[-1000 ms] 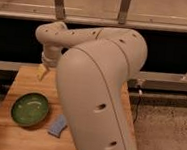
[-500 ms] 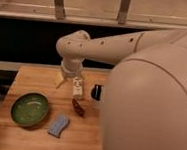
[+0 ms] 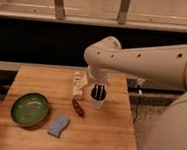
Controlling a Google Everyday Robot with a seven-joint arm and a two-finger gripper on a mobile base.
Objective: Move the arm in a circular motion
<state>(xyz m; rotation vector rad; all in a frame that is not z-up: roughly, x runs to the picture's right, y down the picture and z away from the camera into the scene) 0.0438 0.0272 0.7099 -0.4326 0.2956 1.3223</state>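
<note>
The cream-white arm [image 3: 149, 57] reaches in from the right, its rounded joint [image 3: 107, 53] above the wooden table [image 3: 100, 135]. Small dark holes run along its casing. The gripper [image 3: 99, 91] hangs down from the wrist over the back right part of the table. It sits above or against a small white cup-like object [image 3: 97, 103], and I cannot tell whether they touch.
On the table are a white bottle [image 3: 78, 85] just left of the gripper, a small red object [image 3: 77, 107], a green bowl [image 3: 29, 109] at the left and a blue sponge [image 3: 58, 125]. A dark window wall with a rail [image 3: 53, 17] runs behind.
The arm has swung to the right. The wrist and gripper went from the table's back left corner across to its back right part, and more of the table now shows.
</note>
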